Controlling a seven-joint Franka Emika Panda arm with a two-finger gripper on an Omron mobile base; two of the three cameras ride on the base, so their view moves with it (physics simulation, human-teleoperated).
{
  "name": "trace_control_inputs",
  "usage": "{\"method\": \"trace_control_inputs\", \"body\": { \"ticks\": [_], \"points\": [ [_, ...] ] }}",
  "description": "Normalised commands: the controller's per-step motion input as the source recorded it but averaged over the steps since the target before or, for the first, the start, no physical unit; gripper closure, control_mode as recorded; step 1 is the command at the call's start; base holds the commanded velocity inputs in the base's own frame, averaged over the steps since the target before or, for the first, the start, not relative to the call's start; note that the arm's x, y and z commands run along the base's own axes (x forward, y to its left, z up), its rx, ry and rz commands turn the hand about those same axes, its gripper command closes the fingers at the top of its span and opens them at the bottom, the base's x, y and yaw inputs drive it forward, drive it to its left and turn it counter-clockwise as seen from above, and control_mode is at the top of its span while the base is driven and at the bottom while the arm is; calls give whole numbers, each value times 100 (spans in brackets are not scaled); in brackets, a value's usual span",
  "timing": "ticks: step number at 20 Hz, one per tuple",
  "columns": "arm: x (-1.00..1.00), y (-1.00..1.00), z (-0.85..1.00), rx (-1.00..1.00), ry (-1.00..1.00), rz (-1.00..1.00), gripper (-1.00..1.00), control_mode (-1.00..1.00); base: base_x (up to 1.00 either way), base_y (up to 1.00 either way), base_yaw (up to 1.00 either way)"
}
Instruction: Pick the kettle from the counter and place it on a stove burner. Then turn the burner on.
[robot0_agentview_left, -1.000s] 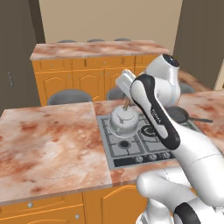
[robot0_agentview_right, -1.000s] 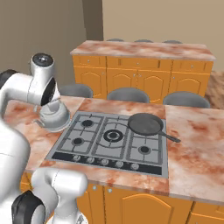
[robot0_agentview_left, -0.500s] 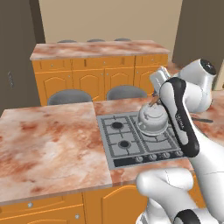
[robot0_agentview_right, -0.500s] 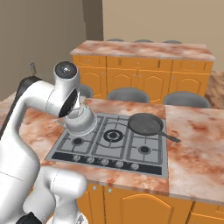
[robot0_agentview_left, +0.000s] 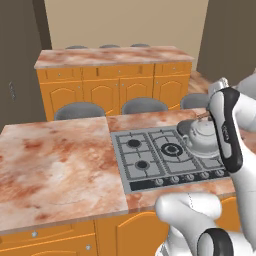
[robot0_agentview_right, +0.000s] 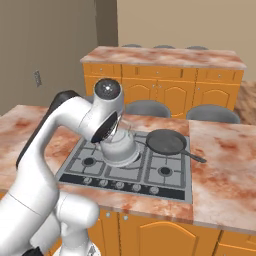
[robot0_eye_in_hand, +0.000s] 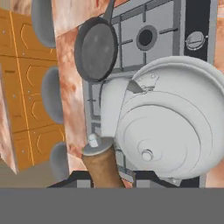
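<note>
We see the counter (robot0_agentview_left: 55, 165) stretching bare to the left of the cooktop (robot0_agentview_left: 150, 160). Above the cooktop's middle burners hangs the kettle (robot0_agentview_right: 119, 146); our gripper (robot0_eye_in_hand: 113, 177) has its jaws closed partway on the kettle's brown handle (robot0_eye_in_hand: 101, 168). Right of it, a dark pan (robot0_agentview_right: 165, 141) sits on the far burner, close beside the kettle.

No legible text, labels, brands, numbers or signs in any view. Checked the kettle (robot0_eye_in_hand: 170, 131), the pan (robot0_eye_in_hand: 96, 48), the cooktop (robot0_agentview_left: 165, 157) with its row of knobs, the cabinet fronts (robot0_agentview_left: 115, 87) and the marbled surface (robot0_agentview_left: 55, 165): all plain, no markings. The knobs at the 6 o'clock edge of the cooktop show no readable dials.
</note>
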Motion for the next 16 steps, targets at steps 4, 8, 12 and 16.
{"method": "trace_control_inputs", "body": {
  "ticks": [4,8,12,16],
  "points": [
    [2,-100,0,14,1,-26,100,-100,0,0,0],
    [32,-72,0,4,0,-6,100,-100,0,0,0],
    [41,-43,0,2,5,2,100,-100,0,0,0],
    [44,-22,-1,0,4,0,100,-100,0,0,0]
  ]
}}
